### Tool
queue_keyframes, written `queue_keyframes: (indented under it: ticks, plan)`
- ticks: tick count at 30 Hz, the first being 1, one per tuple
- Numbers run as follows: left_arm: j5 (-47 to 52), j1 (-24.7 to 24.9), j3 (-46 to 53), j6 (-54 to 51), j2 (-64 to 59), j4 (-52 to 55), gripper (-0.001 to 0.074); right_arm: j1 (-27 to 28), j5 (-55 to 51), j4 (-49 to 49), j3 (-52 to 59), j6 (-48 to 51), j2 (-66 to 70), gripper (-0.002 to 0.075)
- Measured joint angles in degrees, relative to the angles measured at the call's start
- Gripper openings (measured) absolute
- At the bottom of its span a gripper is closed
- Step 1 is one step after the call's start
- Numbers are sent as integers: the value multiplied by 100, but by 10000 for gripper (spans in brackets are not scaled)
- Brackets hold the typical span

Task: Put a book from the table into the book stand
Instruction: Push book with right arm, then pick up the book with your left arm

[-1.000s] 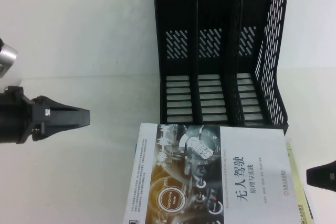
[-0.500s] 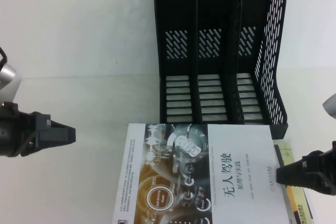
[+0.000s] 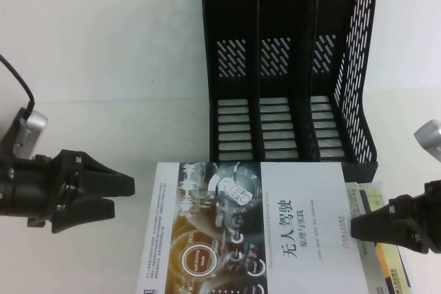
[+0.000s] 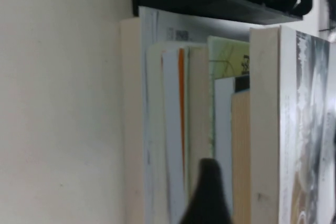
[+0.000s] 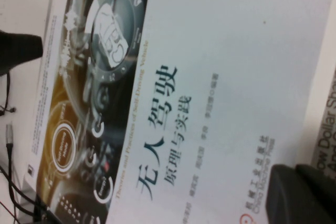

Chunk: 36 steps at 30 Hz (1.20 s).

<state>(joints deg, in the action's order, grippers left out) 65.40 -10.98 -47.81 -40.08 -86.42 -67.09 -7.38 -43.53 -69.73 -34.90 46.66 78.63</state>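
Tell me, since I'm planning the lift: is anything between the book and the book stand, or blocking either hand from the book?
Nothing visible. The book lies just before the empty book stand. The left hand, open, faces its left edge across bare table; the right hand is at its right edge.

plain white wall — evenly lit

The book has been shifted left. The left gripper has been brought beside it, jaws parted. The right gripper has been pressed against its right edge.
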Motion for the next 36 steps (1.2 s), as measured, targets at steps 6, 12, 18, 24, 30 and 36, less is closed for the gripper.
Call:
queue_keyframes:
  ticks: [6,12,18,24,30,36]
  plan:
    - [120,172,0,0,-492,-201,627,0,-27,0,0,37,0,-3]
    - [120,906,0,-180,-683,-294,640,-12,-37,0,0,59,0,-3]
    - [117,1364,0,-360,-686,-481,640,-546,129,-38,-102,76,125,-3]
    - [23,1387,0,-373,-695,-411,451,-783,272,-26,-245,10,243,-1]
    - [141,1328,0,-483,-687,-373,125,-783,272,12,-264,10,242,-1]
    - [256,1361,-328,-64,-202,-165,102,-821,376,110,-264,10,89,-2]
